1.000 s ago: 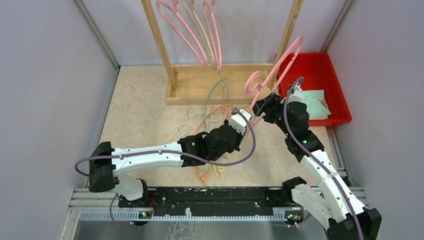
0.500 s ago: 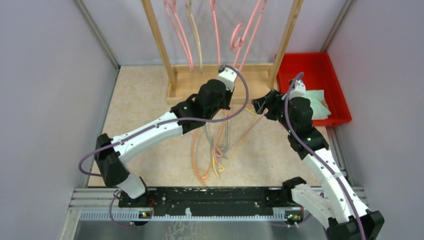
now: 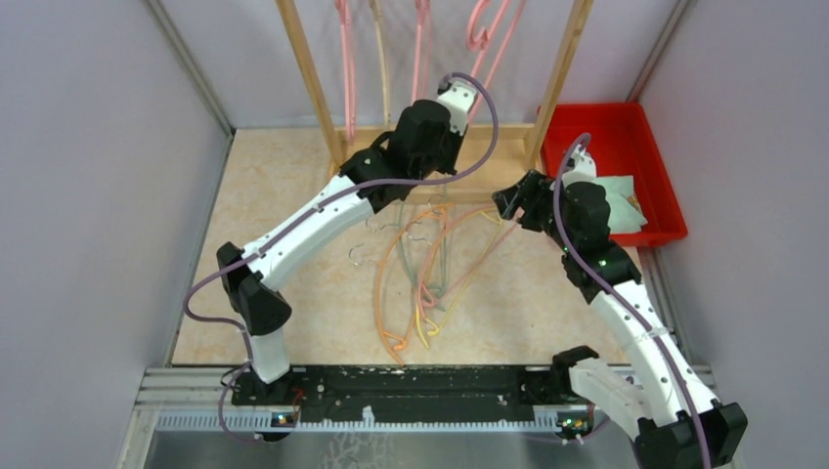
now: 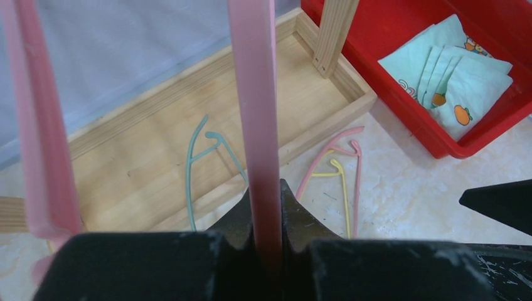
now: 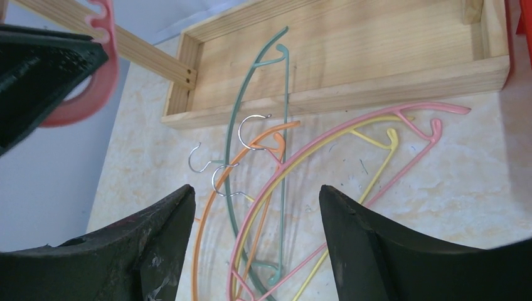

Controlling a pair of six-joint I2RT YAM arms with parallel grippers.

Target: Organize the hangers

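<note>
My left gripper [image 3: 469, 95] is shut on a thick pink hanger [image 3: 486, 39] and holds it high by the rack's top. In the left wrist view the hanger's bar [image 4: 254, 94] runs up from between my closed fingers [image 4: 266, 207]. Two pink hangers [image 3: 345, 59] and a beige one [image 3: 381, 59] hang from the rack. My right gripper [image 3: 508, 200] is open and empty above a pile of thin hangers [image 3: 430, 264] on the table. The right wrist view shows orange [image 5: 207, 213], green [image 5: 248, 94], pink [image 5: 351, 132] and yellow [image 5: 376, 182] ones below its open gripper [image 5: 257, 207].
The wooden rack frame [image 3: 313, 88] stands at the back, with its base tray [image 3: 489, 132] on the table. A red bin [image 3: 606, 122] holding folded cloths [image 3: 616, 205] sits at the back right. Grey walls close in both sides.
My left arm has carried the thick pink hanger up and back, from low over the table to the top of the rack. My right arm has barely moved.
</note>
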